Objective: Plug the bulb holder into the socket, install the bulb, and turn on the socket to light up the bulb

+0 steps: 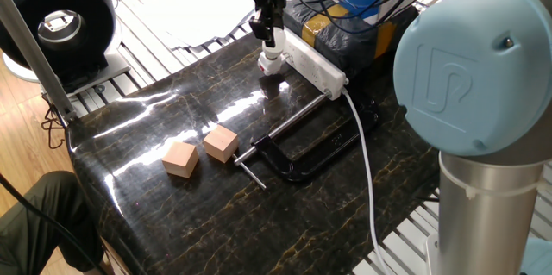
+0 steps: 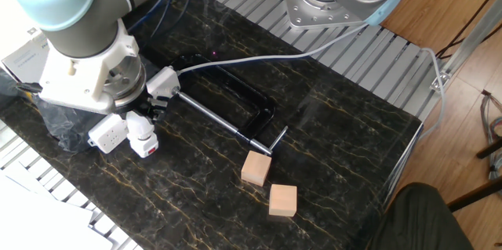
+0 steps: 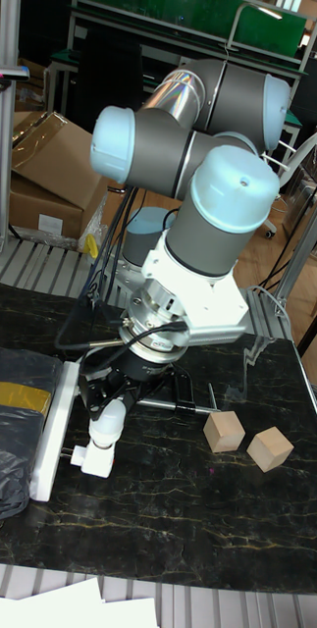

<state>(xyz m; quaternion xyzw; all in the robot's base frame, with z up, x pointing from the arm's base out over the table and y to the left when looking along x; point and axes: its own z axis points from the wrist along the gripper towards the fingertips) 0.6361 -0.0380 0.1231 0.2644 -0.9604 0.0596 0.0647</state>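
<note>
The socket (image 1: 312, 64) is a long white strip at the table's back edge, also seen as the socket (image 3: 50, 427) and, partly under the arm, the socket (image 2: 110, 134). The bulb holder (image 2: 147, 148), white with a red mark, sits right beside the strip's end; whether it is plugged in I cannot tell. The bulb (image 3: 107, 427) stands upright on top of the bulb holder (image 3: 93, 461). My gripper (image 1: 269, 34) comes straight down from above, shut on the bulb (image 1: 271, 53). In the other fixed view my gripper (image 2: 141, 118) is largely hidden under the wrist.
A black clamp (image 1: 297, 150) lies mid-table, with the strip's thick white cable (image 1: 366, 171) running over it. Two tan wooden cubes (image 1: 181, 159) (image 1: 221, 143) sit at the front left. A black bag (image 3: 6, 442) with yellow tape lies behind the strip.
</note>
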